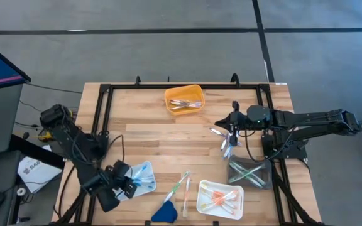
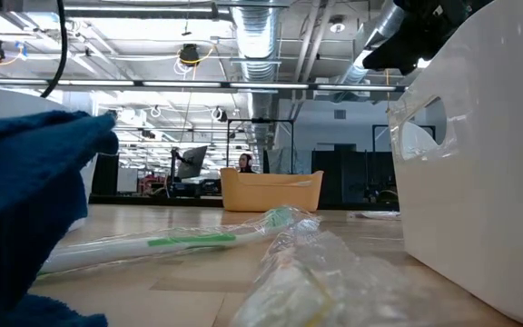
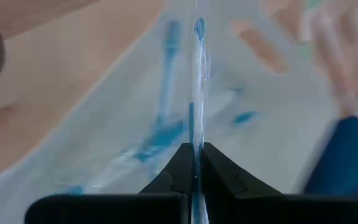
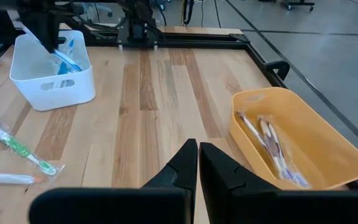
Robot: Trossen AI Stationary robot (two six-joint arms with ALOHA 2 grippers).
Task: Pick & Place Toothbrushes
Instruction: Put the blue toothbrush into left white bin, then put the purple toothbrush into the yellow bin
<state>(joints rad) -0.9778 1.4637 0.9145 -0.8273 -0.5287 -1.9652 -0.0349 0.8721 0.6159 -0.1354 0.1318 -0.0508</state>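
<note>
My left gripper [image 3: 195, 169] is at the table's near left, above a white tray [image 1: 144, 169] that holds blue toothbrushes [image 3: 166, 81]. It is shut on a blue toothbrush in a clear wrapper [image 3: 197, 93]. My right gripper [image 4: 198, 158] is shut and holds nothing. It hangs over the table's right middle and faces a yellow tray [image 4: 303, 124] with toothbrushes lying in it. Clear-wrapped toothbrushes [image 1: 222, 137] lie on the wood below the right arm. A green toothbrush [image 1: 180, 184] and an orange one [image 1: 186, 199] lie loose near the front edge. My left gripper pinches the wrapped blue toothbrush between its two fingers at one end [image 3: 196, 146]. The toothbrush runs on ahead in line with the fingers. The fingers slant down from above, and the toothbrush's free end [image 4: 67, 61] reaches down inside the white tray's walls.
A dark-blue wedge [image 1: 164, 212] sits at the near edge. A white tray with orange toothbrushes [image 1: 201, 202] is at the near right. A clear tray with green ones [image 1: 264, 182] stands beside the right arm's base. A black frame [image 1: 99, 107] borders the table.
</note>
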